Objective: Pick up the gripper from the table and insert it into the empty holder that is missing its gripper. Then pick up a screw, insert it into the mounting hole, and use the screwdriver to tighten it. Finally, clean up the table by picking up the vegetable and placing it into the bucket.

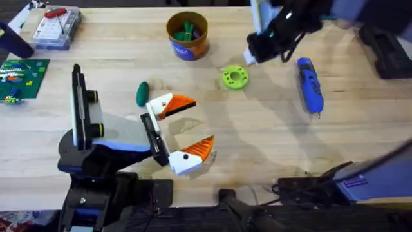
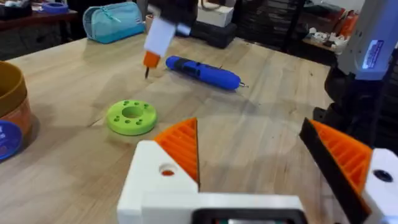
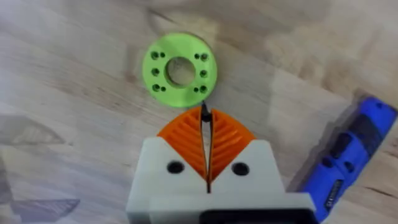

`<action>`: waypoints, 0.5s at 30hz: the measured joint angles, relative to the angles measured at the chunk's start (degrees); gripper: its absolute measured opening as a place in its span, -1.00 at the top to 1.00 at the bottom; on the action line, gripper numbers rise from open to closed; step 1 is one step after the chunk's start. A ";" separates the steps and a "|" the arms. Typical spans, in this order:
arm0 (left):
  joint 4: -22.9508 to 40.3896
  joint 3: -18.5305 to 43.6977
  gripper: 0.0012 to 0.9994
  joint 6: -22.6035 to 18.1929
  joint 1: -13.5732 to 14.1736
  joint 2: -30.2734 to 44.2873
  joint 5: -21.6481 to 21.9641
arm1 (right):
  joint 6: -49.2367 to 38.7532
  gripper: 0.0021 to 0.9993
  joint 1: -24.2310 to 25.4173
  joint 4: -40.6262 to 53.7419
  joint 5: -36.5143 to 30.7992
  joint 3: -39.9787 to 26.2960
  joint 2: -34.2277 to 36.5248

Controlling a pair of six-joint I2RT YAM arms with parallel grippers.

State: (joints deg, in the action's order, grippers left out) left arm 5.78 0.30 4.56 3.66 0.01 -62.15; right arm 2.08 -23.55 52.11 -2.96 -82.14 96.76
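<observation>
Just right of the lime-green ring point(image 3: 180, 70) on the counter point(image 1: 257, 148), right tool point(image 3: 207, 121) hovers clamped on a thin screw point(image 3: 204, 114), screwdriver point(image 1: 309, 86) lying farther right, long axis near-far; left tool point(image 1: 185, 132) gapes apart, vegetable point(image 1: 142, 93) beside it.

Blue screwdriver point(image 1: 309, 85) flat on the table; dark green vegetable point(image 1: 142, 93) beside open left tool.

The table point(image 1: 270, 148) is pale wood with a visible grain and a matt finish. The screwdriver point(image 1: 309, 85) has a glossy blue plastic body and a thin metal bit, while the lime-green ring point(image 3: 180, 70) looks like matt plastic. The left claw point(image 1: 185, 133) shows smooth white plastic with ribbed orange pads point(image 2: 181, 144).
</observation>
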 joint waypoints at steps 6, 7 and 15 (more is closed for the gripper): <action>0.02 0.00 -0.98 0.02 0.00 0.00 0.00 | -1.04 1.00 0.00 4.41 0.00 -5.34 -5.06; 0.02 0.00 -0.98 0.00 0.00 0.00 0.00 | -1.10 1.00 0.00 5.00 0.00 -6.07 -5.71; 0.02 0.00 -0.98 0.02 0.00 -0.02 0.00 | -4.65 1.00 -1.41 14.98 -0.02 -14.59 -7.11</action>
State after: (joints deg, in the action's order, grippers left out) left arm 5.80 0.30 4.58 3.66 -0.01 -62.15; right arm -2.57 -24.96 67.08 -2.98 -96.73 89.65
